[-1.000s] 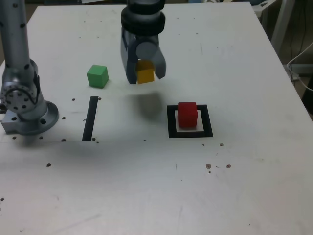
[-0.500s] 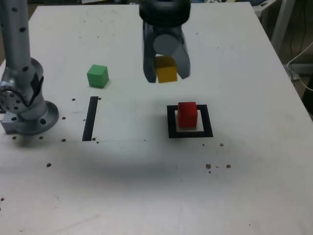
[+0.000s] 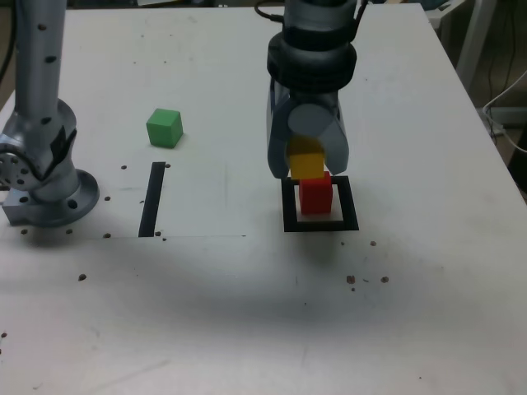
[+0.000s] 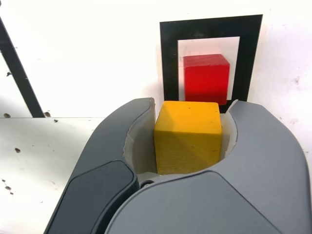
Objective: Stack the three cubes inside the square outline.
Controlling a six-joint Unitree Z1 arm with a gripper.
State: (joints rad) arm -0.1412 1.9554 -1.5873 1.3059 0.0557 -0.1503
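With the gripper (image 4: 188, 139) clamped on the yellow block (image 4: 188, 141), we judge the coming move by the red block (image 3: 316, 196), which sits inside the black square (image 3: 349, 204), toward the exterior view's bottom from our yellow one.

Three cubes in all: one yellow cube (image 3: 306, 160), one red cube (image 3: 315, 196) and one green cube (image 3: 165, 128). One black square outline (image 3: 349, 203). One straight black tape strip (image 3: 152, 200). One robot arm (image 3: 41, 123) with one end effector (image 3: 308, 161), which has two fingers (image 4: 268, 141). One white table (image 3: 206, 313).
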